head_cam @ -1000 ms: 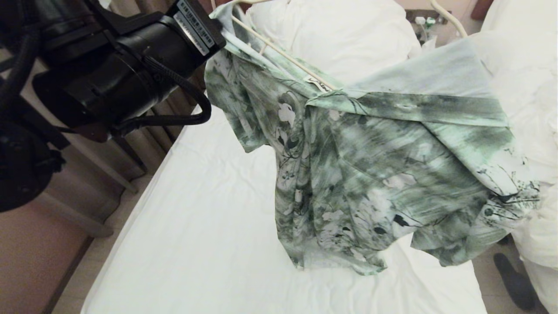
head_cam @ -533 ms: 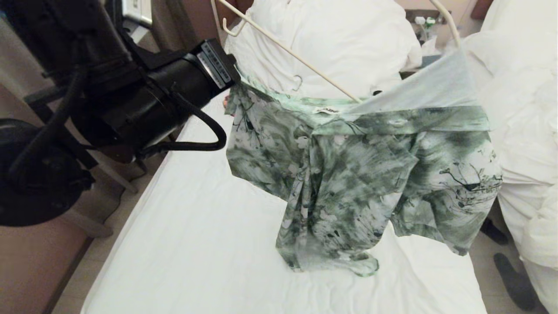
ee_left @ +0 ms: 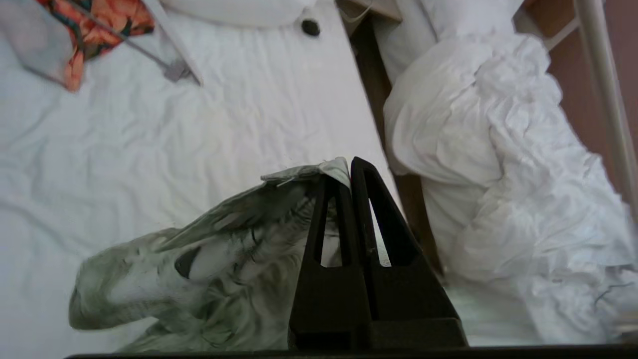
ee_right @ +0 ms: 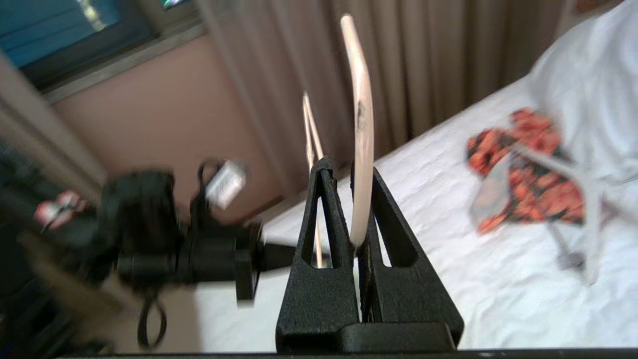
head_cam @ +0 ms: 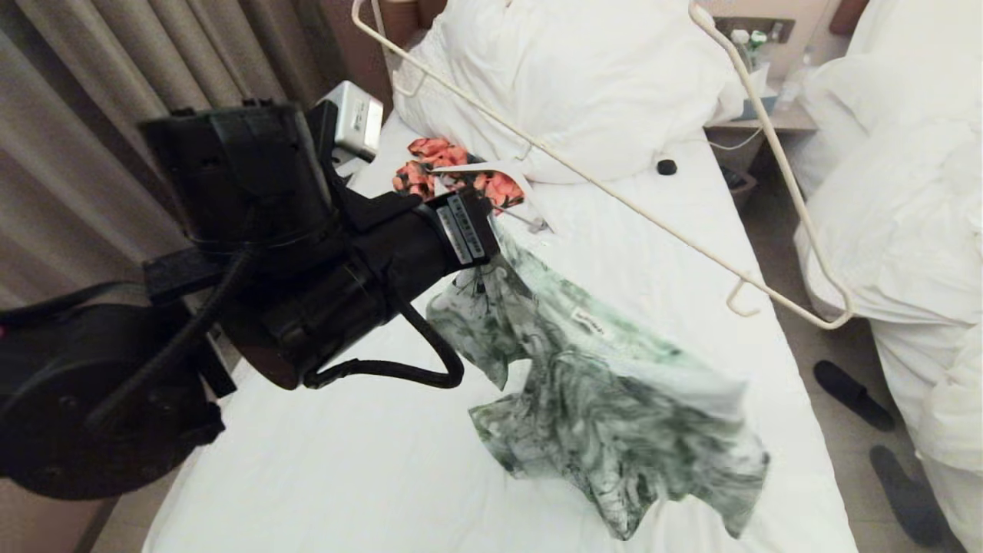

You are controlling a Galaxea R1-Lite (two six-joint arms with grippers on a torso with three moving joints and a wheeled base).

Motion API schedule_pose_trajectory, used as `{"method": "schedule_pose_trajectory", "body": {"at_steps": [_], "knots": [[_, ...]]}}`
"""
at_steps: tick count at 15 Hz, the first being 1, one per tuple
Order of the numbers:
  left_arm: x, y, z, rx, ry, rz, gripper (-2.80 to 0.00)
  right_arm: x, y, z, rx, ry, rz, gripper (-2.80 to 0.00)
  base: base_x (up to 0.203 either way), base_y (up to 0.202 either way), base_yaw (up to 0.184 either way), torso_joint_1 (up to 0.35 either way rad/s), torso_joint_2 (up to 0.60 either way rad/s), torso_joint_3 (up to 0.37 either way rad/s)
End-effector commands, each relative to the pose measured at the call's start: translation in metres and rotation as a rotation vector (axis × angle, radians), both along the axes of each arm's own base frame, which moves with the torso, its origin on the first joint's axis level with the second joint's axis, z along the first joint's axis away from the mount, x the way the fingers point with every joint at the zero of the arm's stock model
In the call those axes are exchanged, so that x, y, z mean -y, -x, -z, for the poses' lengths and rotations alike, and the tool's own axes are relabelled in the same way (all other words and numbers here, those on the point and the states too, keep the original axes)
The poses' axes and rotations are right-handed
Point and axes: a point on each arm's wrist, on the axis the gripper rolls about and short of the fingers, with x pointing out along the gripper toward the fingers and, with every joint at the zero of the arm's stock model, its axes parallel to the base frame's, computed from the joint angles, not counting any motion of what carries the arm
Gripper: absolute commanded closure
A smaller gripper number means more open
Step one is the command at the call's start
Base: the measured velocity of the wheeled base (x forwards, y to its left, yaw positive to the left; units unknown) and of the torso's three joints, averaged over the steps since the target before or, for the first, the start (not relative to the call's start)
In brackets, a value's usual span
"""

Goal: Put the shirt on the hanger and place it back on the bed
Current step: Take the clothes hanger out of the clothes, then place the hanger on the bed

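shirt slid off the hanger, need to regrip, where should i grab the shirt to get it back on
Grip the collar band by the label, coming from above. The shirt sags onto the bed from the left gripper, so the collar edge lies uppermost and open toward the hanger.

Soft, dim indoor light; motion blur smears the right wrist view.
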Motion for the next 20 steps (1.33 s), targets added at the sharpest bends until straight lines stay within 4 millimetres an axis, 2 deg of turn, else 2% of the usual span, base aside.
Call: {"method": "schedule_pose_trajectory", "body": {"at_steps": [1,3,5,9,11,17,18,20], "knots": [[-0.004,-0.027,0.018,-0.041,-0.034,-0.068,0.0,-0.009,-0.011,0.005,-0.003,-0.004,0.006,0.0,0.0,0.0,0.0,0.0,0.0,0.0],[-0.011,-0.059,0.034,-0.049,-0.042,-0.143,0.0,-0.008,-0.011,0.004,-0.003,-0.011,0.027,0.0,0.0,0.0,0.0,0.0,0.0,0.0],[-0.018,-0.082,0.04,-0.012,-0.026,-0.2,0.0,-0.003,-0.006,0.0,-0.012,-0.034,0.049,0.0,0.0,0.0,0.0,0.0,0.0,0.0],[-0.039,-0.112,0.055,-0.024,-0.07,-0.294,0.0,0.012,0.001,-0.006,-0.008,-0.06,0.096,0.0,0.0,0.0,0.0,0.0,0.0,0.0],[-0.05,-0.13,0.077,-0.073,-0.107,-0.339,0.0,0.019,0.002,-0.007,-0.008,-0.066,0.141,0.0,0.0,0.0,0.0,0.0,0.0,0.0],[-0.074,-0.179,0.167,-0.209,-0.267,-0.427,0.0,0.031,-0.001,-0.004,-0.021,-0.061,0.201,0.0,0.0,0.0,0.0,0.0,0.0,0.0],[-0.077,-0.183,0.178,-0.202,-0.288,-0.434,0.0,0.031,-0.001,-0.003,-0.023,-0.059,0.202,0.0,0.0,0.0,0.0,0.0,0.0,0.0],[-0.08,-0.178,0.193,-0.233,-0.319,-0.431,0.0,0.031,-0.002,-0.002,-0.026,-0.058,0.204,0.0,0.0,0.0,0.0,0.0,0.0,0.0]]}}
